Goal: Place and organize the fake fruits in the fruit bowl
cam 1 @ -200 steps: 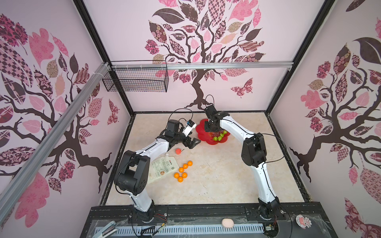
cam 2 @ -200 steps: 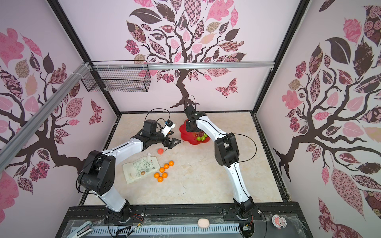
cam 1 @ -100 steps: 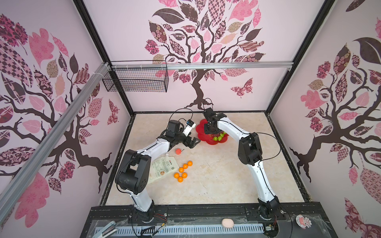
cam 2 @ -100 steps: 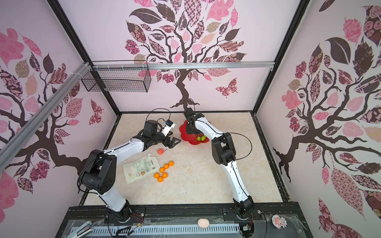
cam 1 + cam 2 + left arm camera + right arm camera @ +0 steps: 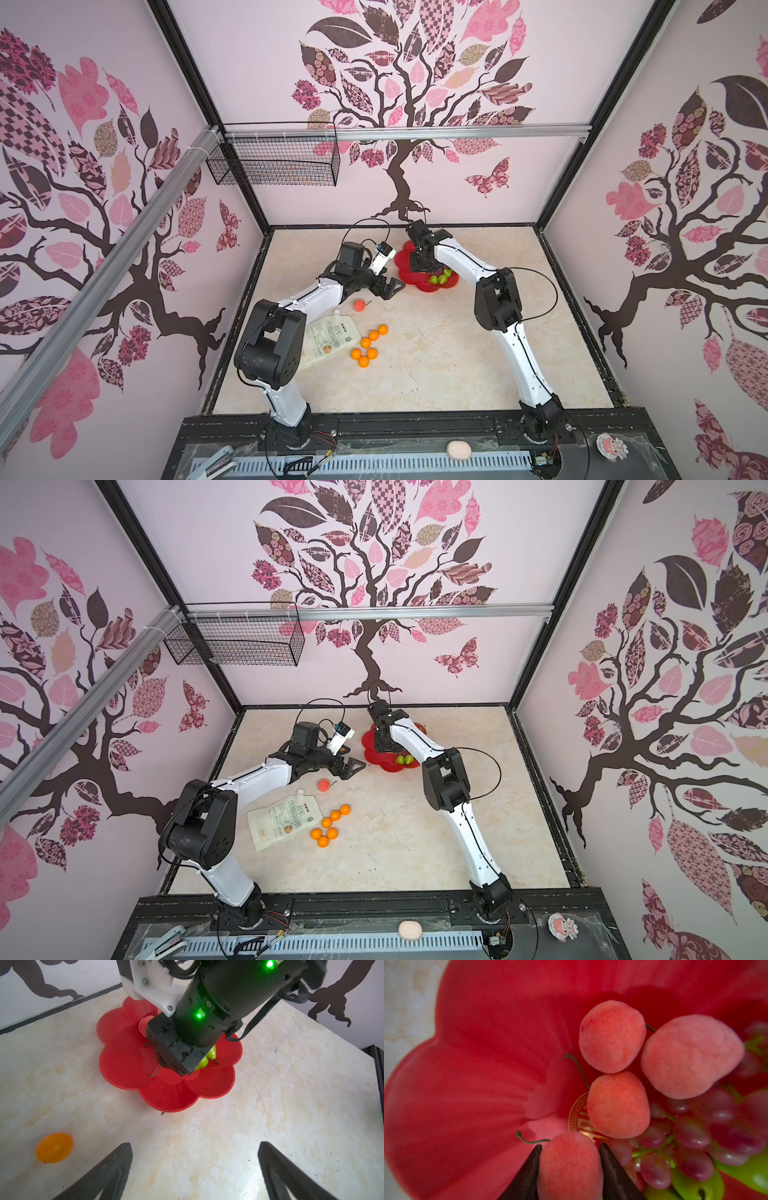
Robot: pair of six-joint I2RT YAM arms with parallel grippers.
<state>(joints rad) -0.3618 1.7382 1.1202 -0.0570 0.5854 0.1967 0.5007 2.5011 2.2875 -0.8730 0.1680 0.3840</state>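
Note:
The red flower-shaped fruit bowl [image 5: 405,274] [image 5: 477,1084] stands at the back middle of the table. My right gripper [image 5: 569,1148] reaches down into it, part open around a pink-red peach [image 5: 570,1169] beside the gold emblem [image 5: 579,1120]. Three more peaches [image 5: 617,1105], a grape bunch [image 5: 695,1132] and green pears [image 5: 440,277] [image 5: 204,1061] lie in the bowl. My left gripper [image 5: 392,289] [image 5: 195,1167] hovers open and empty just left of the bowl. One peach [image 5: 360,305] and several oranges [image 5: 368,343] lie on the table.
A flat white printed pouch [image 5: 328,338] lies left of the oranges, near the left arm's elbow. A black wire basket [image 5: 274,164] hangs on the back-left wall. One orange [image 5: 54,1147] shows close to the left gripper in the left wrist view.
The right arm's elbow has swung left and its gripper has moved lower into the bowl. The left arm has hardly moved.

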